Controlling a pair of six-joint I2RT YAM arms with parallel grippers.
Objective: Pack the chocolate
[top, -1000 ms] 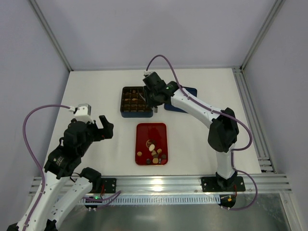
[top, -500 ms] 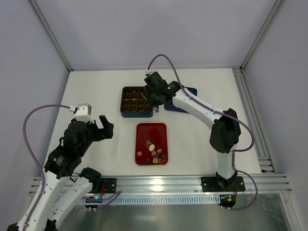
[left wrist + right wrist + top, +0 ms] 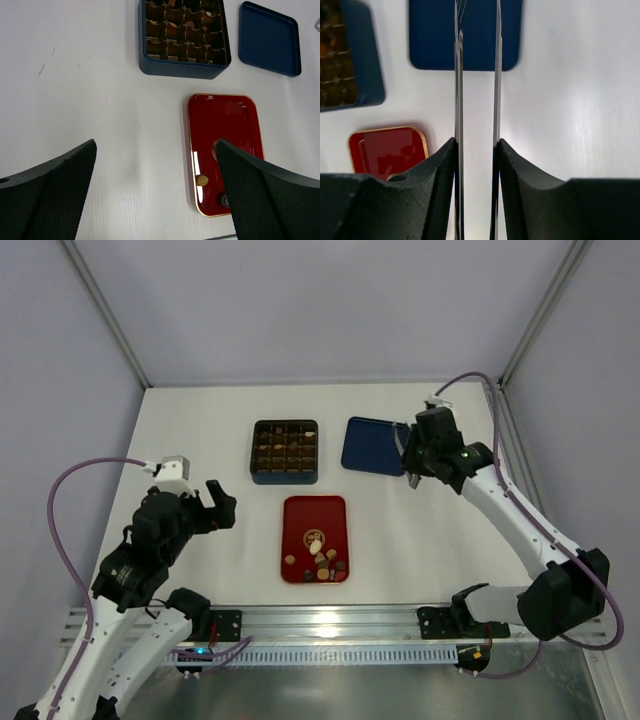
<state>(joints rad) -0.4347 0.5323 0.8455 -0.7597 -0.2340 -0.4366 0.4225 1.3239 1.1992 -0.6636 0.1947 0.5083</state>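
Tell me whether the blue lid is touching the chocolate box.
Apart. The top external view shows a strip of bare white table between the blue lid and the chocolate box; the left wrist view shows the same gap.

no readable text, labels or numbers anywhere

Enclosed work cell, viewed from above.
White table [image 3: 200, 430] bounded by pale lavender-grey wall panels [image 3: 300, 310] at rear and both sides. Aluminium corner posts [image 3: 105, 315] at the rear corners; slotted aluminium rail [image 3: 330, 620] along the near edge, brushed metal sheet [image 3: 350, 690] below. Even, diffuse lighting, soft shadows only.
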